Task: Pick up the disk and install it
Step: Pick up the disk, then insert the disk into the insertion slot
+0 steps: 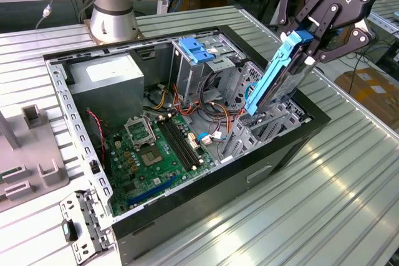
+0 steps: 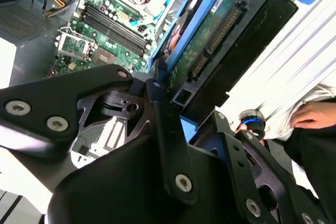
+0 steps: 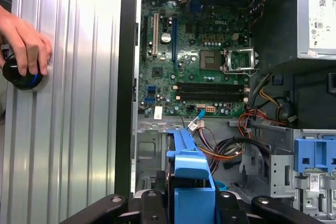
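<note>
Pincer on blue-framed metal disk

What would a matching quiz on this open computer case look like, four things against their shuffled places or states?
Column one:
1. the disk, a dark metal drive in a blue plastic frame
2. grey power-supply box with a white sticker
3. green motherboard
4. person's hand

Column two:
A. flat on the floor of the case
B. on a dark round device, outside the case
C. tilted, clamped in the gripper
D. in the case corner by the arm's base

Pairs: 1-C, 2-D, 3-A, 4-B.
</note>
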`<action>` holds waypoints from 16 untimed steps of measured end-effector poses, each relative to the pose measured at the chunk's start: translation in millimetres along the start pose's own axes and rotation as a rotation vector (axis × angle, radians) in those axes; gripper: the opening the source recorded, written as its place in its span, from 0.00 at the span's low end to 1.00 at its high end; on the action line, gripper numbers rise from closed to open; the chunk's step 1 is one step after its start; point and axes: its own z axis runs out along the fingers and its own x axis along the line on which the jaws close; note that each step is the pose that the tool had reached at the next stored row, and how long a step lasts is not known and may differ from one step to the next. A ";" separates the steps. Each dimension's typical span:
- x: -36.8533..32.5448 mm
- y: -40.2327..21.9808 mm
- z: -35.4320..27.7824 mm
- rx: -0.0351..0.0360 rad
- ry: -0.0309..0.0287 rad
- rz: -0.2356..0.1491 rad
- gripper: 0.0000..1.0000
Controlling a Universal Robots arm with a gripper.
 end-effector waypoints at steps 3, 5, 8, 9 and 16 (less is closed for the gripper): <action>0.9 -3.8 -0.1 -0.0007 0.0006 -0.012 0.37; 1.0 -6.3 0.0 -0.0010 0.0007 -0.016 0.37; 1.1 -7.4 -0.1 -0.0010 0.0008 -0.016 0.37; 1.1 -7.6 0.0 -0.0010 0.0009 -0.016 0.37; 1.2 -7.7 2.2 -0.0010 0.0008 -0.016 0.37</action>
